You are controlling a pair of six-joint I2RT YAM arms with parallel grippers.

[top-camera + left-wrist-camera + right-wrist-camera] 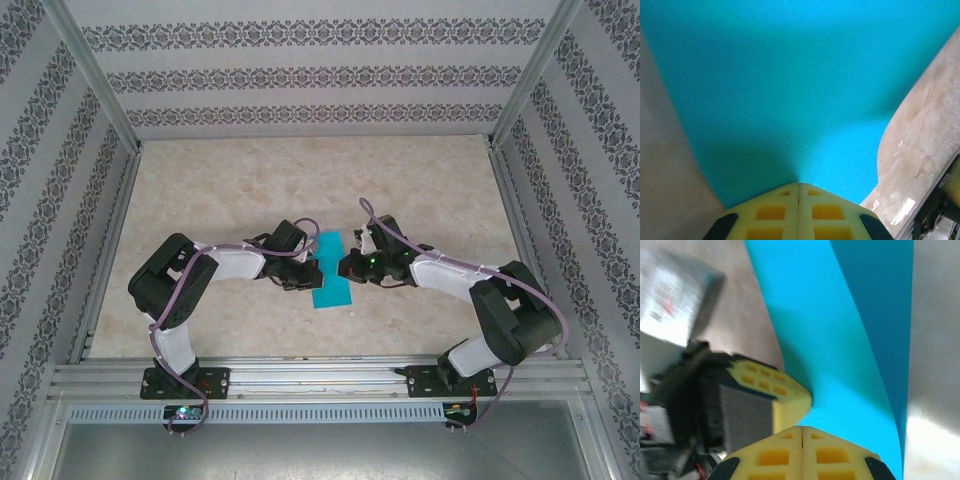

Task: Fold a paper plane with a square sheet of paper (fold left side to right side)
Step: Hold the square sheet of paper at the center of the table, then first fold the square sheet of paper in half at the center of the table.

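The square sheet of paper lies mid-table as a narrow teal strip, folded over itself, with no paper plane shape to it. My left gripper is shut at the strip's left edge. In the left wrist view its yellow fingertips meet tip-down on the teal paper, nothing between them. My right gripper is shut at the strip's right edge. The right wrist view has its closed tips above the curved upper layer. A darker lower layer lies beneath, and the left gripper's fingers are close beside.
The paper rests on a beige marbled table. Metal frame posts and patterned walls close in the left, right and back sides. An aluminium rail carrying both arm bases runs along the near edge.
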